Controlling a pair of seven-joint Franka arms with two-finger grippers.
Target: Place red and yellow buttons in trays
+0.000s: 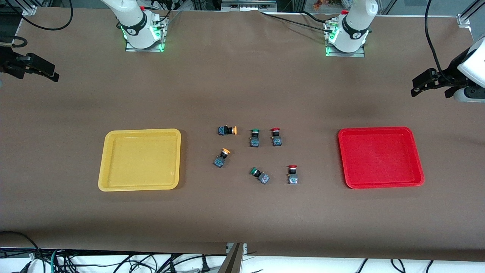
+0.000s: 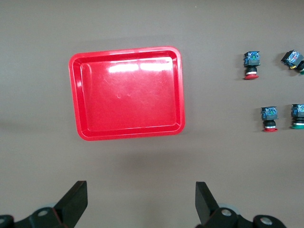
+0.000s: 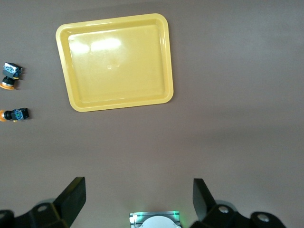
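Note:
The yellow tray (image 1: 140,159) lies toward the right arm's end, the red tray (image 1: 380,157) toward the left arm's end. Between them sit two yellow-capped buttons (image 1: 227,131) (image 1: 221,158) and two red-capped buttons (image 1: 276,137) (image 1: 292,174). My left gripper (image 1: 416,88) is open and empty, high over the table's end past the red tray (image 2: 128,92); its wrist view shows the red buttons (image 2: 251,64) (image 2: 269,118). My right gripper (image 1: 55,76) is open and empty, high over the other end; its wrist view shows the yellow tray (image 3: 116,61) and the yellow buttons (image 3: 10,75) (image 3: 15,114).
Two green-capped switches (image 1: 254,138) (image 1: 260,175) sit among the buttons, between the yellow and red ones. The arm bases (image 1: 142,34) (image 1: 346,38) stand along the table's edge farthest from the front camera. Cables hang past the nearest edge.

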